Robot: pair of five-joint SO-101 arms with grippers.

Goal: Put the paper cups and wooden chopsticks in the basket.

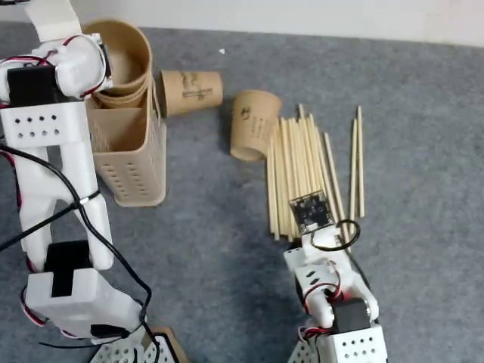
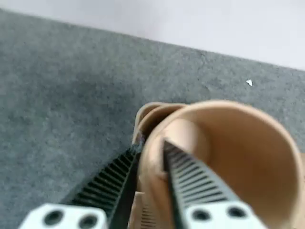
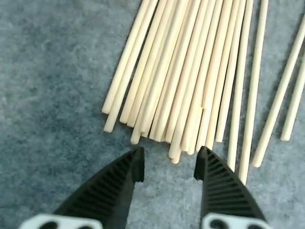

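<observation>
L fingers pinch rim of light, crushable brown paper cup over beige perforated plastic basket; R fingers part-open just short of thin, stiff pale wooden chopsticks on grey desk, prob. slippery, so grip bundle mid-length.

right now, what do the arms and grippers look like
The left arm and right arm are white plastic shells with black motors, rows of small holes, and thin red, white and black wires. The left gripper and right gripper have black ribbed fingers tapering to points on white bases.
</observation>
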